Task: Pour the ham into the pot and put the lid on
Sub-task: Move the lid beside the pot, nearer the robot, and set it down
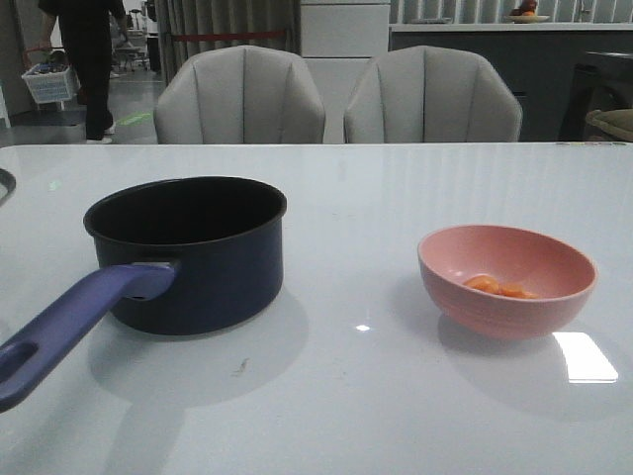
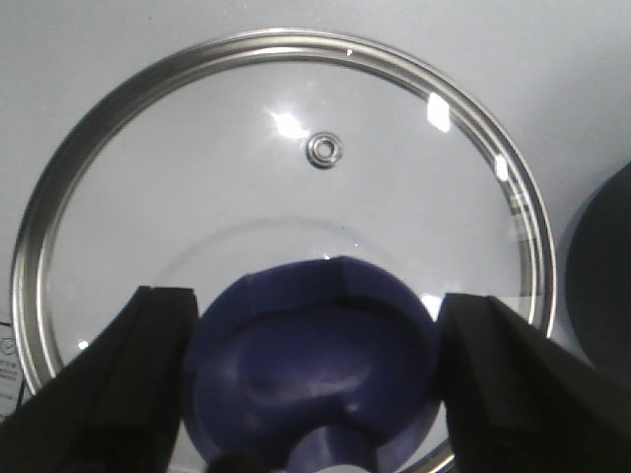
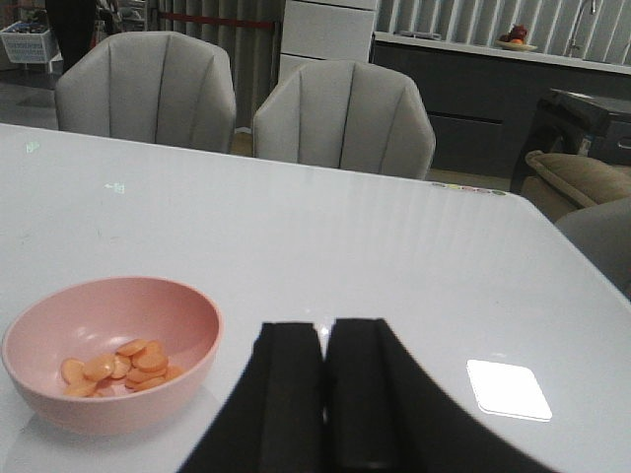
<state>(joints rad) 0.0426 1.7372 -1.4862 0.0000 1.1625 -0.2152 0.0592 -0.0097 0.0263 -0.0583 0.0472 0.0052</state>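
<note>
The glass lid (image 2: 246,148) with its steel rim is held up above the white table in the left wrist view. My left gripper (image 2: 315,330) is over it, its fingers (image 2: 148,384) against both sides of the blue knob (image 2: 315,374). The navy pot (image 1: 213,267) stands open at front left, its purple-blue handle (image 1: 69,322) pointing to the near left; its edge also shows in the left wrist view (image 2: 603,286). The ham (image 1: 497,287) lies in the pink bowl (image 1: 514,312) at right. My right gripper (image 3: 326,335) is shut and empty, just right of the bowl (image 3: 187,325) with the ham (image 3: 118,363).
Two grey chairs (image 1: 336,94) stand behind the table's far edge. A person (image 1: 84,59) with a basket walks at the back left. Neither arm shows in the front view.
</note>
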